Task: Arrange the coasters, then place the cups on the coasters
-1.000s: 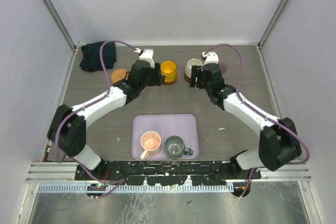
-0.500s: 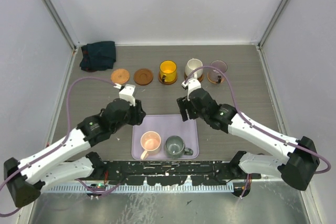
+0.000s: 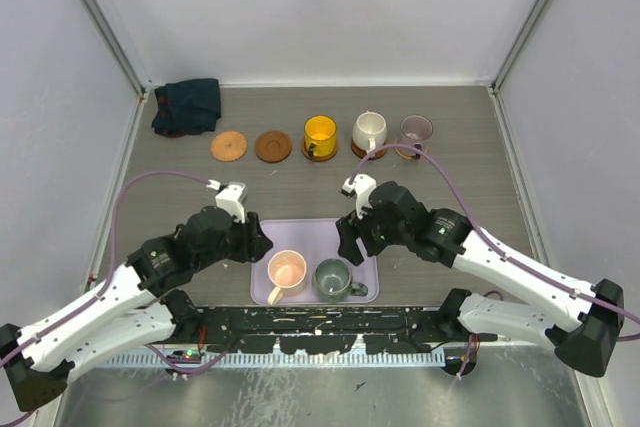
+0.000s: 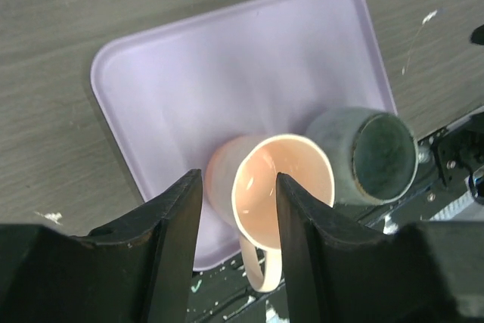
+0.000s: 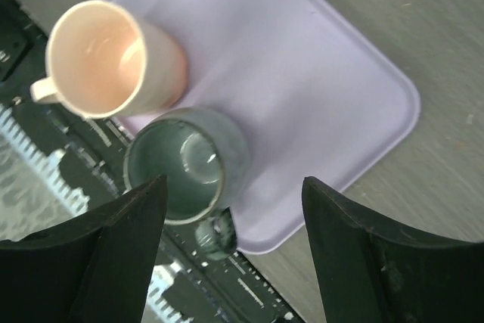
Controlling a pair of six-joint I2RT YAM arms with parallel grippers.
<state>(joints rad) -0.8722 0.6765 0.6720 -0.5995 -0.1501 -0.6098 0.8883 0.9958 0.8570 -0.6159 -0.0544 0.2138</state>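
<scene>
A pale pink cup [image 3: 287, 271] and a grey-green cup [image 3: 333, 278] stand side by side on the lilac tray [image 3: 330, 232]. My left gripper [image 3: 257, 243] hovers open at the tray's left edge. In the left wrist view its gripper [image 4: 238, 179] frames the pink cup [image 4: 291, 187] from above without touching it. My right gripper [image 3: 348, 245] is open over the tray, with the grey-green cup [image 5: 181, 160] below its left finger. In the back row stand a yellow cup [image 3: 320, 134], a cream cup [image 3: 369, 130] and a purple cup [image 3: 415, 130], each on a coaster. A tan coaster [image 3: 228, 145] and a brown coaster [image 3: 272, 145] lie bare.
A dark folded cloth [image 3: 187, 105] lies in the back left corner. The tray sits close to the table's near edge and the arm bases' rail [image 3: 320, 322]. Grey walls enclose the table on three sides.
Both arms have drawn back from the back row of cups to the tray near the front. The left jaws have narrowed a little.
</scene>
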